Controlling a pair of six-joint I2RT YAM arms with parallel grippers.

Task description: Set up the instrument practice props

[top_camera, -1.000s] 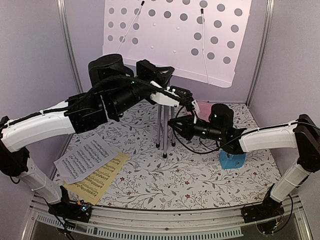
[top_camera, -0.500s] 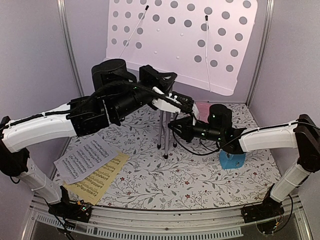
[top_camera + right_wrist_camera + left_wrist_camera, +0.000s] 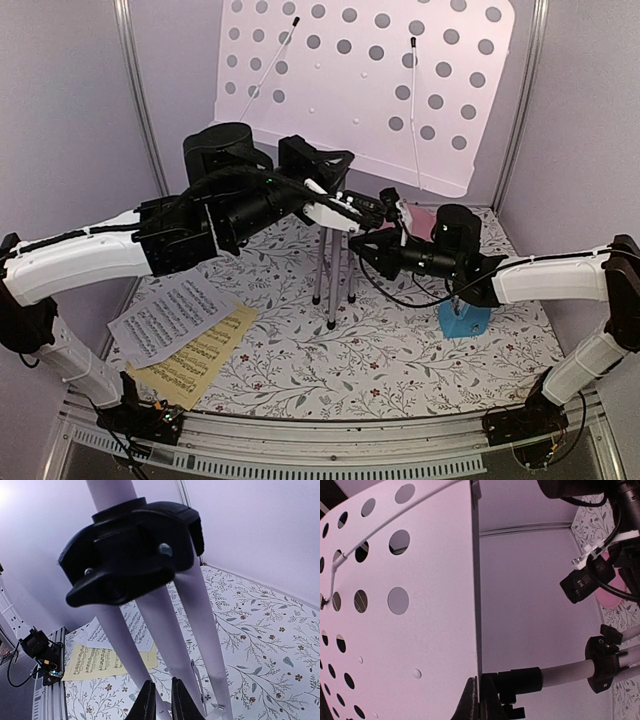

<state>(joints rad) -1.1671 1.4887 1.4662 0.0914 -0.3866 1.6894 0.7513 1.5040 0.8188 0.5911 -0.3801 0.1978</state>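
Left gripper (image 3: 479, 696) clamps the silver tripod music stand with perforated pale desk (image 3: 350, 100), at twelve o'clock. Right gripper (image 3: 161, 700): grip unclear.

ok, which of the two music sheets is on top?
The white sheet. Its lower edge overlaps the yellow sheet, which sticks out from beneath it on the near side.
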